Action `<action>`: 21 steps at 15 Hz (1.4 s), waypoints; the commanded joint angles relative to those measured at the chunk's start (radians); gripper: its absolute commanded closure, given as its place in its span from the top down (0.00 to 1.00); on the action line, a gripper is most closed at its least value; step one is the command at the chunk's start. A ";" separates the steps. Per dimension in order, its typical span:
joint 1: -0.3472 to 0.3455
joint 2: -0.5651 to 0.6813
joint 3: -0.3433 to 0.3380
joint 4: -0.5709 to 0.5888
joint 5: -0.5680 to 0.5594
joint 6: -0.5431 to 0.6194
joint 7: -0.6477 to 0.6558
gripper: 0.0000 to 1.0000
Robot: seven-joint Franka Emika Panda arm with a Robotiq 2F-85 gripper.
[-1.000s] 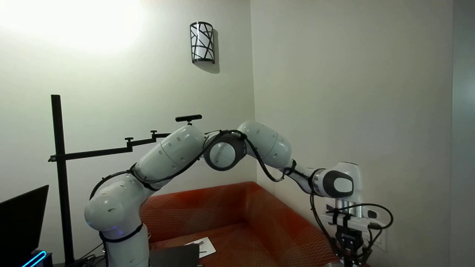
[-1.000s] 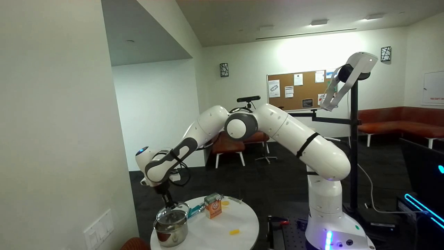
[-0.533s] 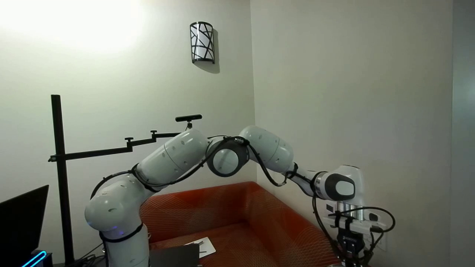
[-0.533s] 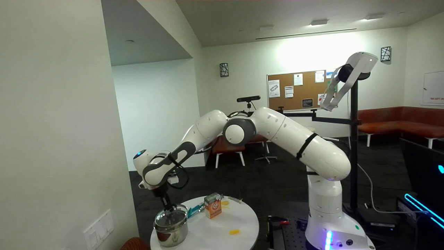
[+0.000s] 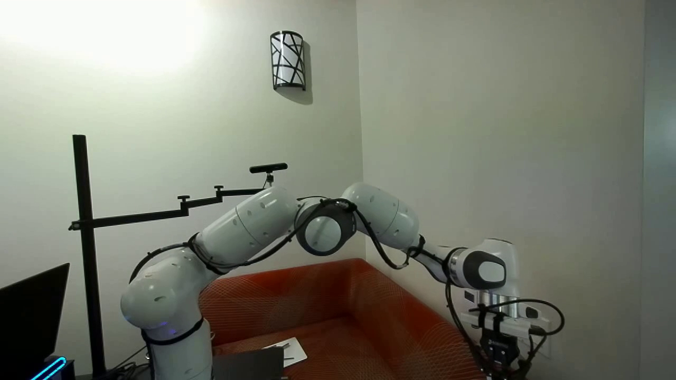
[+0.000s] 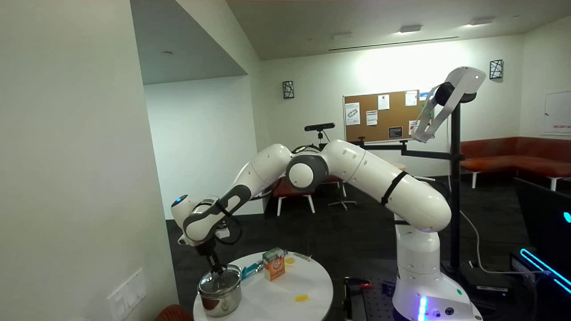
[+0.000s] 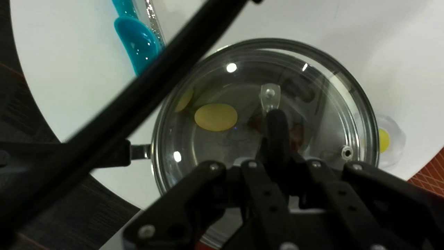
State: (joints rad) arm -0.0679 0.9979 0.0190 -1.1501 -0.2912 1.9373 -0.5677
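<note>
My gripper is shut on the black handle of a round glass lid. The lid sits on a shiny metal pot and looks about level on its rim. The pot's dark side handle points left in the wrist view. Yellow oval pieces show through the glass. In an exterior view the gripper points down over the lid. In the opposite exterior view the gripper's fingertips are cut off at the bottom edge, and the pot is out of view.
The pot stands near the edge of a round white table. Beside it are a teal scoop, an orange box and a yellow block. A clear and yellow thing lies by the pot. A wall stands close.
The arm has come down and slightly outward with the lid. The lid was tilted above the pot a second ago and now lies flatter on its rim.
</note>
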 commanded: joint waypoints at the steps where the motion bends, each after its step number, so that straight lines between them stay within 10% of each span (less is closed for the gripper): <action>1: 0.001 0.014 0.002 0.050 0.010 -0.020 -0.028 0.02; 21: -0.016 0.068 0.007 0.080 0.024 0.073 -0.042 0.02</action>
State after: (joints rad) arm -0.0797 1.0613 0.0218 -1.0945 -0.2852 1.9976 -0.5846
